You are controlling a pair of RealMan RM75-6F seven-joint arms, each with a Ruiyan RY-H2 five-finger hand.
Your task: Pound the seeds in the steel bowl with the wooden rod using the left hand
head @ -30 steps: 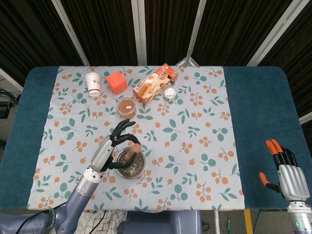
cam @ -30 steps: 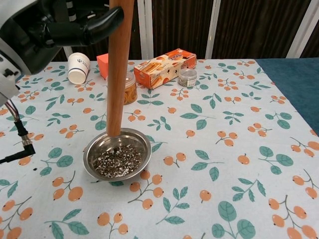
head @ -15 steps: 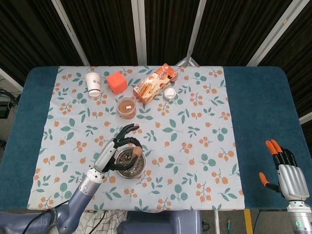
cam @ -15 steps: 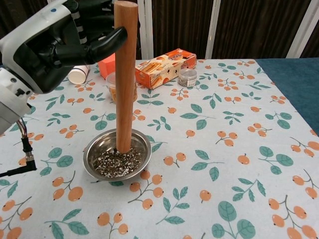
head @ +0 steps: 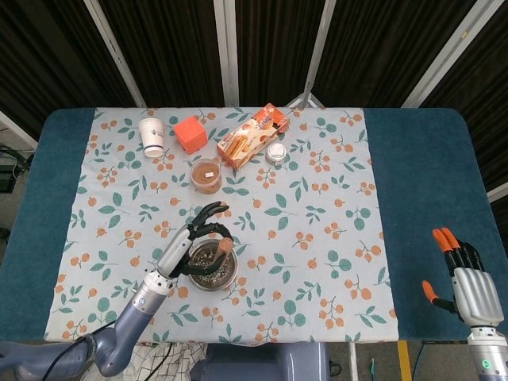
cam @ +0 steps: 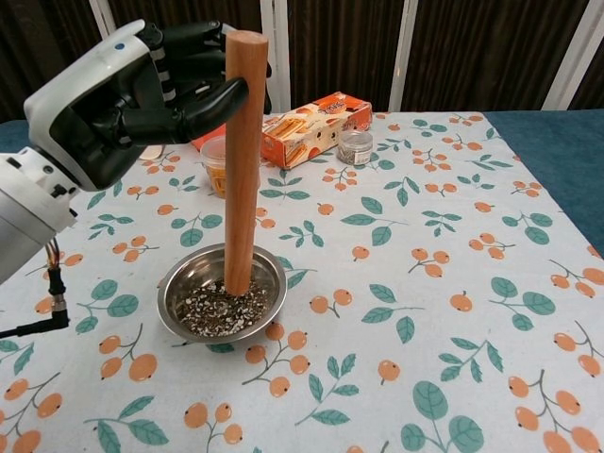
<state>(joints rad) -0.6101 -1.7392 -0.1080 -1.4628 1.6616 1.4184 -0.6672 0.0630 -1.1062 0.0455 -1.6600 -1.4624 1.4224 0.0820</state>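
Observation:
A steel bowl [cam: 189, 281] [head: 225, 275] holding dark and pale seeds [cam: 222, 314] sits on the floral cloth, near the front left. My left hand [cam: 132, 94] [head: 196, 236] grips the upper part of the wooden rod [cam: 242, 170] [head: 224, 244]. The rod stands upright with its lower end in the bowl, touching the seeds at the back of the pile. My right hand [head: 464, 274] is held open over the table's front right corner, holding nothing.
At the back of the cloth stand a white paper cup [head: 152, 136], an orange cube [head: 190, 133], an orange snack box [head: 253, 135], a small lidded jar [head: 276, 153] and a clear tub of brown contents [head: 206, 175]. A cable [cam: 28, 321] hangs from my left arm, left of the bowl.
My left hand has lowered the rod from above the bowl's rim down into the seeds and shifted it slightly right. The right hand has stayed put.

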